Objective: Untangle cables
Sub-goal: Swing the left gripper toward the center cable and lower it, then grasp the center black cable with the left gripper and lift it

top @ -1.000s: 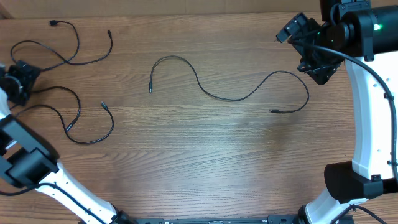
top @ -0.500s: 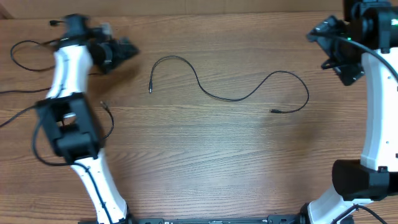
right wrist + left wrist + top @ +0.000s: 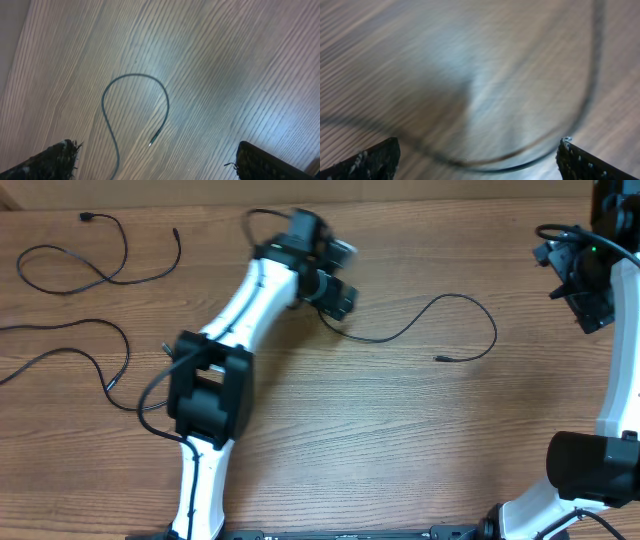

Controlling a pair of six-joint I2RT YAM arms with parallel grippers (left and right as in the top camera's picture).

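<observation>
– Hovering over the brown wood-grain table (image 3: 300,440), our left gripper (image 3: 338,300) sits above the left part of the thin black cable with small plug ends (image 3: 380,340) that snakes across the middle. How do we take it well?

– Its wrist view is smeared, yet both fingertips (image 3: 375,160) sit at the frame's far corners: jaws wide, holding nothing, a curve of the cable (image 3: 590,90) on the wood below. We should steady first, then descend with the cord centred between the fingers.

– Where along it?

– On a plain run, we think, away from the plug; it is so thin that the pads must close right at the tabletop or it slips out.

– And our right gripper (image 3: 592,310)?

– At the table's right edge, well apart from the cable, spread wide and empty. Its camera shows the far loop and plug tip (image 3: 155,136) lying free, crossing nothing.

– So this 1 looks untangled?

– Likely. The other thin black cables (image 3: 126,248) lie on the left side, and we cannot tell from above whether any overlap, so we should drag this cord toward open wood, away from them.
</observation>
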